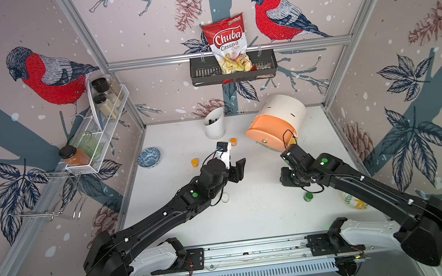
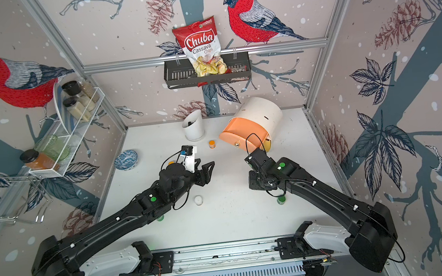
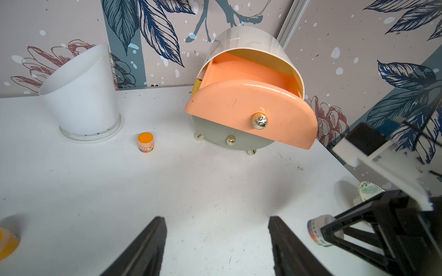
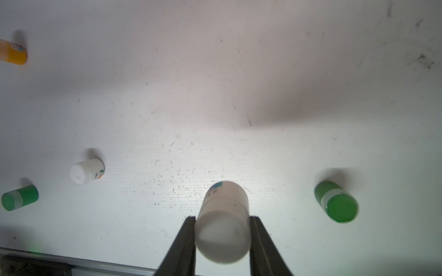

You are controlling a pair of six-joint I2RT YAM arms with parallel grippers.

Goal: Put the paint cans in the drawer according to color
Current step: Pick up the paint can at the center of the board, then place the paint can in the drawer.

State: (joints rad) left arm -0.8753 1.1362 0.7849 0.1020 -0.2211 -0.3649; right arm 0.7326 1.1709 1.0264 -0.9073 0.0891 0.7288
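In both top views, your left gripper (image 1: 238, 170) is hovering at the centre with its jaws spread over bare tabletop (image 1: 250, 219). An orange paint can (image 1: 233, 141) is standing just above it in the frame, and a second orange paint can (image 1: 194, 162) is standing to its left. Your right gripper (image 2: 256, 181) is pointing down at centre right, and its tips are hiding from you here. A green paint can (image 2: 281, 200) is standing just below it. The drawer (image 1: 281, 112) is sitting in the upper right, with its peach drawer (image 1: 267, 136) pulled out.

In the left wrist view, the left gripper (image 3: 216, 248) is showing its fingers wide apart at the bottom edge. The orange paint can (image 3: 145, 142) is sitting well above them, between the holder cup (image 3: 81, 90) and the drawer (image 3: 239, 45).

In the right wrist view, the right gripper (image 4: 223, 219) is pinching a white paint can (image 4: 224, 205) at bottom centre, one finger pressing each side. A second white paint can (image 4: 86, 172) and a second green paint can (image 4: 20, 198) are standing well apart at the left, and the green paint can (image 4: 337, 203) at the right.
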